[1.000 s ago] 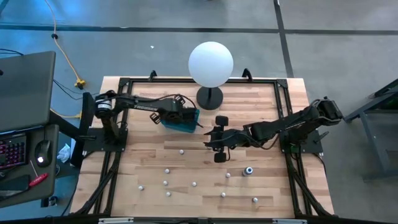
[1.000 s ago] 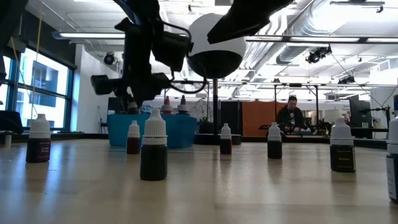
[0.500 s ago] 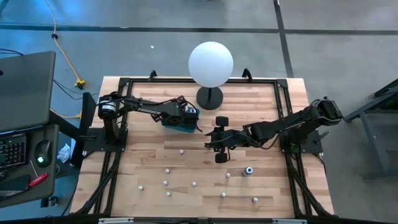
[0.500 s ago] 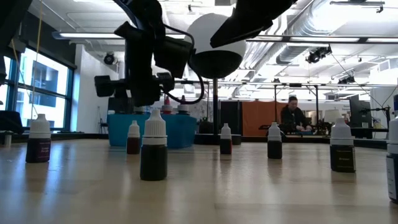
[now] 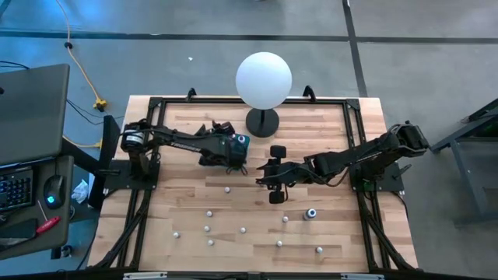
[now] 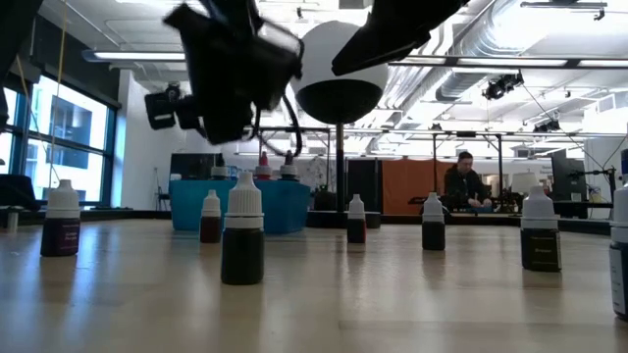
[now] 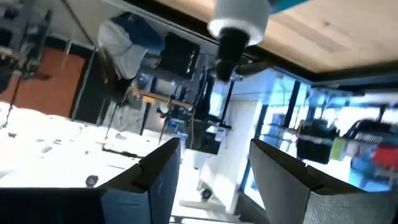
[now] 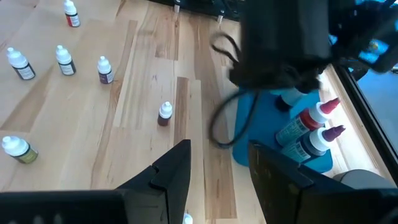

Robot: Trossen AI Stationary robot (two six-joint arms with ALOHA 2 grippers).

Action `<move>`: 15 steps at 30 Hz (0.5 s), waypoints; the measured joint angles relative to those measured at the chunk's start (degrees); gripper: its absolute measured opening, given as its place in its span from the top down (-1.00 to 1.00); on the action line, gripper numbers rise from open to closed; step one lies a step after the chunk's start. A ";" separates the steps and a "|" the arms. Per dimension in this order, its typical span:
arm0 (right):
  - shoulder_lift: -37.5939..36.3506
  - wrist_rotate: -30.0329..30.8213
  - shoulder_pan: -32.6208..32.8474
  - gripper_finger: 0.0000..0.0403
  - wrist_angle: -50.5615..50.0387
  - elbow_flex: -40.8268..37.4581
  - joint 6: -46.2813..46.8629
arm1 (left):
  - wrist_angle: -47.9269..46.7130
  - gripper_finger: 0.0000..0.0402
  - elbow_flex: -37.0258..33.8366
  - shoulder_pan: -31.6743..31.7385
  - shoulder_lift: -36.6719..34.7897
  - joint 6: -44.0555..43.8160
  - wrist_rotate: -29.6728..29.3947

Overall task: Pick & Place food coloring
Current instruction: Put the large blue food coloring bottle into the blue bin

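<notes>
— Near the back edge of the desk (image 5: 327, 132), what does the overhead camera give you?

— Mostly the left hand (image 5: 233, 146) hanging over the tray (image 5: 242, 140), so only a teal sliver shows. The globe (image 5: 264, 80) stands just behind it. Scattered bottles (image 5: 226, 188) dot the middle and the front edge as pale specks.

— And the tray's contents?

— The right wrist camera shows those best: several bottles in the tray (image 8: 308, 124), one red-tipped, one purple-tipped, standing upright. It also shows loose ones standing on the wood, white caps over dark bodies.

— The hands?

— The left hand's own camera shows its fingers (image 7: 155, 177) spread apart with nothing between them, tilted towards the room. The right hand (image 5: 268, 176) sits near the middle of the desk, just beside the tray; its fingers (image 8: 174, 171) are also spread and empty.

— Anything the level camera adds?

— The left hand raised above the tray, clear of the bottles, and a person (image 6: 463, 181) seated far behind.

— Any writing?

— Labels are too small to read.
</notes>
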 joint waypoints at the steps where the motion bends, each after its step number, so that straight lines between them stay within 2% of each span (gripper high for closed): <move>1: 0.00 0.00 0.00 0.25 0.00 0.00 0.41 | -2.25 0.06 1.51 -0.93 0.00 -3.16 2.08; 3: 0.00 0.00 0.00 0.25 -0.02 0.00 1.40 | -7.13 0.06 5.53 -2.73 0.00 -11.20 8.59; 6: 0.00 0.00 0.00 0.25 -0.04 0.00 1.88 | -9.40 0.06 11.94 -4.02 -1.53 -23.18 22.92; 8: 0.00 0.00 0.00 0.25 -0.04 0.00 1.88 | -9.43 0.06 15.25 -3.78 -3.97 -27.35 34.22; 10: 0.00 0.00 0.00 0.25 -0.09 0.00 1.88 | -9.72 0.06 18.05 -2.87 -6.35 -31.00 42.65; 13: -0.04 0.04 0.65 0.25 -0.62 0.00 1.88 | -9.00 0.06 19.65 -2.22 -11.40 -38.52 48.13; 15: -0.46 0.03 1.77 0.25 -1.85 0.00 1.29 | -8.35 0.06 18.86 -2.30 -16.48 -41.64 46.54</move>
